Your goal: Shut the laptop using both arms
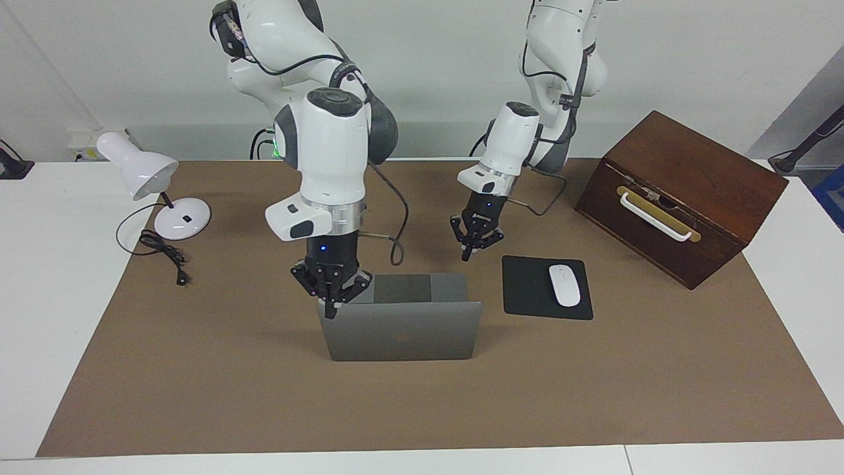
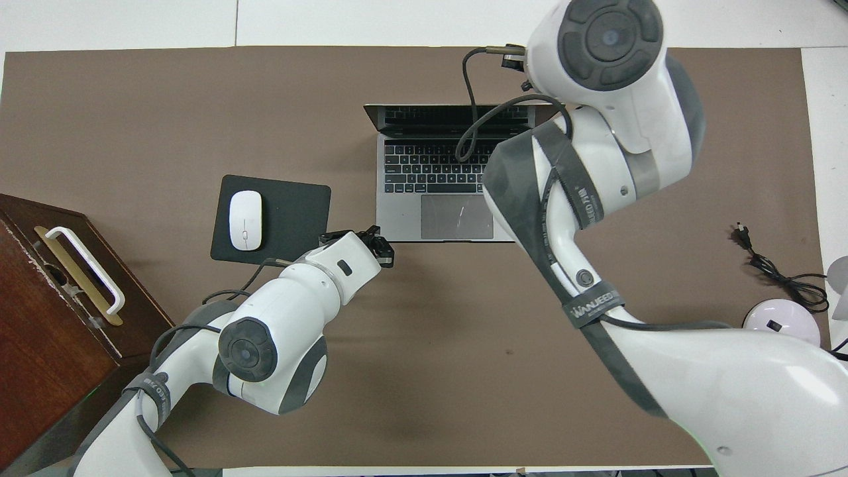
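Note:
The silver-grey laptop stands open in the middle of the brown mat, its lid upright and its keyboard facing the robots. My right gripper hangs fingers-down and shut at the lid's top edge, at the corner toward the right arm's end. In the overhead view it is hidden under its own arm. My left gripper hangs in the air over the mat, beside the laptop base's corner nearest the mouse pad. It also shows in the overhead view. It touches nothing.
A black mouse pad with a white mouse lies beside the laptop toward the left arm's end. A brown wooden box with a white handle stands past it. A white desk lamp and its cord sit at the right arm's end.

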{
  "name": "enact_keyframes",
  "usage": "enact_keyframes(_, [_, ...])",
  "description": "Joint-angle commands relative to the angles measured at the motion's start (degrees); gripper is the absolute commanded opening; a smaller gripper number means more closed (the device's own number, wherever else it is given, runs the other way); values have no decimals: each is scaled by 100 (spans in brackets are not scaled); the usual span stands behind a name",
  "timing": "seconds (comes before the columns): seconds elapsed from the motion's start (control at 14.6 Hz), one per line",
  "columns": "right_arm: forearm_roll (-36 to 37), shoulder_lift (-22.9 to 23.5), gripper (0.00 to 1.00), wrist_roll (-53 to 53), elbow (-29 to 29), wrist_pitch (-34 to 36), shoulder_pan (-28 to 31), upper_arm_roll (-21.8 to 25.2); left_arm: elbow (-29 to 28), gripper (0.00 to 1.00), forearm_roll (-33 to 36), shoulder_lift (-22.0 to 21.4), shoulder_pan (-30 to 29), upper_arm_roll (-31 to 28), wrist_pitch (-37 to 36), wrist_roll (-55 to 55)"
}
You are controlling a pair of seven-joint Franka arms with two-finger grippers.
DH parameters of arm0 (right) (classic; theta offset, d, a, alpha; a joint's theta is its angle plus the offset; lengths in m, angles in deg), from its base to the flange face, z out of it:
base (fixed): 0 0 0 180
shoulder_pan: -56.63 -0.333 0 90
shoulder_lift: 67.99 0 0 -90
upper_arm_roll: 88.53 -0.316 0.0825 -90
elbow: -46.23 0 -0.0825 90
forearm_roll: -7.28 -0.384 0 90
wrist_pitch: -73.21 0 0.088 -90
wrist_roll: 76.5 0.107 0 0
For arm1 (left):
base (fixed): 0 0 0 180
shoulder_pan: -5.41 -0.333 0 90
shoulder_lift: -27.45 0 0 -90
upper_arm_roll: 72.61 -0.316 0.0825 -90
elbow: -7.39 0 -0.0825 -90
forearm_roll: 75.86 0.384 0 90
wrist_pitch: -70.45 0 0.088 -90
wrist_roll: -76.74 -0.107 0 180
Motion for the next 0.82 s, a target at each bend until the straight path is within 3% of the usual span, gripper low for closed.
enact_keyframes(0.0, [189,-19,0,643,34,88,-149,1,34,0,-83,379,192,-100,615,-156])
enact_keyframes(0.27, [267,16,0,1435,17,71,-456,-8,122,0,-31,774,210,-100,1116,-200])
enact_keyframes(0.76, [698,306,0,1121,34,-439,-352,-8,122,0,-31,1039,245,-108,1557,-727])
